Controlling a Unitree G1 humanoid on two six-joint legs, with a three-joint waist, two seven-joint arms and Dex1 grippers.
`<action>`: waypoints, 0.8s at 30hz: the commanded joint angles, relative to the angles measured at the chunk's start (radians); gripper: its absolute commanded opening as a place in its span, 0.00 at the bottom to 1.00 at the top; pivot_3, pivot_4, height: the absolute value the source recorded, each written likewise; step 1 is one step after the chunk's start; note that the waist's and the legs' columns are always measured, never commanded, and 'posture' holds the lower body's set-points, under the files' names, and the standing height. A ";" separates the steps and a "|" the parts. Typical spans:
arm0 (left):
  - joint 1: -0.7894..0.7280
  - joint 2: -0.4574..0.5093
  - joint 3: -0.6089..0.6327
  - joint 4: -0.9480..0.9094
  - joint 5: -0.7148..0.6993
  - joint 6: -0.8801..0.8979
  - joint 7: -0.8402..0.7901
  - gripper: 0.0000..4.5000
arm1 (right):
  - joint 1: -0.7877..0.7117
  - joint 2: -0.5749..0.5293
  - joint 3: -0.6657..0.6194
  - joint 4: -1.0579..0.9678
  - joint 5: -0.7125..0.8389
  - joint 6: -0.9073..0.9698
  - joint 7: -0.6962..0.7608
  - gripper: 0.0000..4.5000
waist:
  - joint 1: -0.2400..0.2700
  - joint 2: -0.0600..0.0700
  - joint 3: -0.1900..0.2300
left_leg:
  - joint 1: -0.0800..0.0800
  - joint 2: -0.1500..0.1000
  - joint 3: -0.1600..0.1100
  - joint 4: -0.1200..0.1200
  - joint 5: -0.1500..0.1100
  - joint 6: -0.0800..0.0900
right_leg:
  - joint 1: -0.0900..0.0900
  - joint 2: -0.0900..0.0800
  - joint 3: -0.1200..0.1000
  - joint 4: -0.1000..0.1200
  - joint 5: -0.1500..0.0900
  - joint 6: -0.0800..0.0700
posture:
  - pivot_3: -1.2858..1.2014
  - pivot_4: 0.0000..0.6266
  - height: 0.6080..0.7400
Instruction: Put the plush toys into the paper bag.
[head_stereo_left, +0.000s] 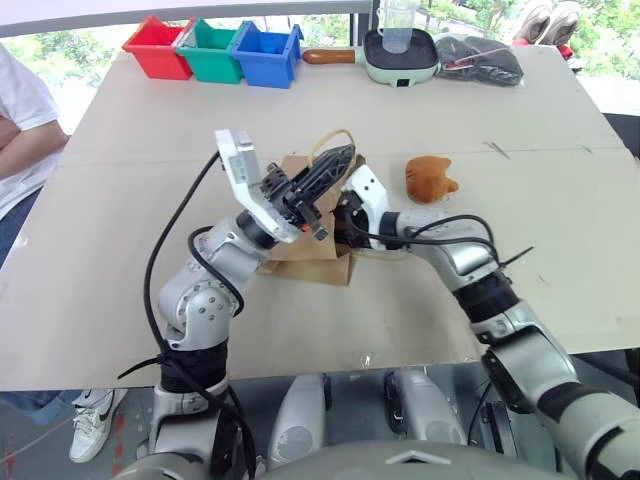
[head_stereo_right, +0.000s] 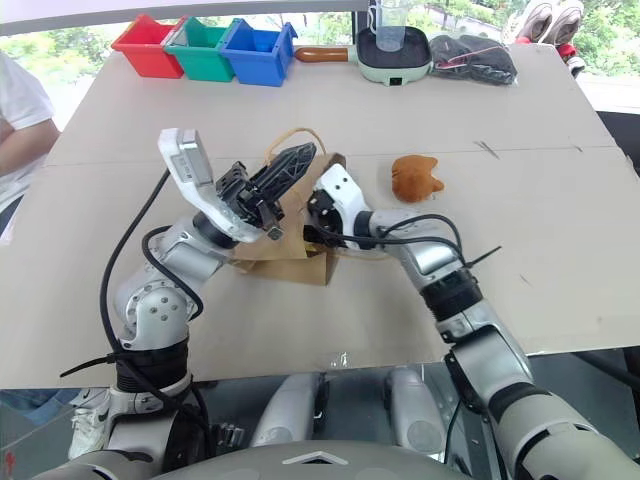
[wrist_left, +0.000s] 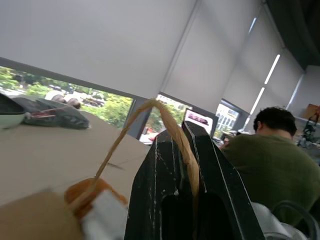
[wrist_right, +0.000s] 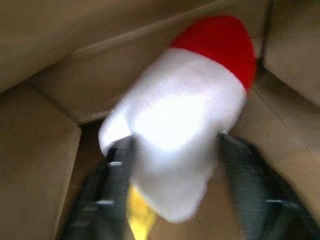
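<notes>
Roughly halfway: left gripper (head_stereo_left: 335, 165) pinched the paper bag (head_stereo_left: 300, 250) handle, right gripper's (wrist_right: 172, 155) jaws spread, probably releasing the white plush (wrist_right: 175, 120) inside, orange plush (head_stereo_left: 430, 179) was on the counter (head_stereo_left: 560, 200).

Large flat beige tabletop (head_stereo_left: 520, 290), a seam line running across it; at the far edge three small plastic bins in a row: red (head_stereo_left: 158, 47), green (head_stereo_left: 211, 51), blue (head_stereo_left: 268, 54). Past that edge, windows showing green foliage (head_stereo_left: 60, 55) in daylight. Beyond the fingers in the left wrist view: pale grey roller blinds (wrist_left: 100, 45) over dark-framed windows, and a person in a green shirt (wrist_left: 272, 165) seated facing away.
</notes>
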 joint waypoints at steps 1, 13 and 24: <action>0.014 0.021 0.044 -0.015 0.011 -0.037 -0.007 0.00 | 0.037 -0.060 -0.061 -0.171 0.035 0.043 0.031 0.95 | -0.001 0.000 0.000 | 0.000 0.000 0.000 0.000 0.000 0.000 | 0.000 0.000 0.000 0.000 0.000 0.000 | 0.52 0.24 1.00; 0.010 0.032 0.087 -0.004 0.044 -0.066 0.051 0.00 | 0.048 -0.247 -0.256 -0.307 -0.046 0.133 -0.197 0.95 | -0.008 0.000 0.000 | 0.001 0.000 0.000 0.000 0.000 0.000 | 0.000 0.000 0.000 0.001 0.000 0.000 | 0.52 0.24 1.00; -0.020 0.047 0.077 -0.029 0.022 -0.036 0.059 0.00 | -0.062 -0.188 -0.141 0.222 -0.252 -0.150 -0.201 0.44 | -0.007 0.000 0.000 | 0.000 -0.001 0.002 -0.001 0.000 0.000 | 0.000 0.000 0.002 0.000 0.000 0.000 | 0.52 0.24 1.00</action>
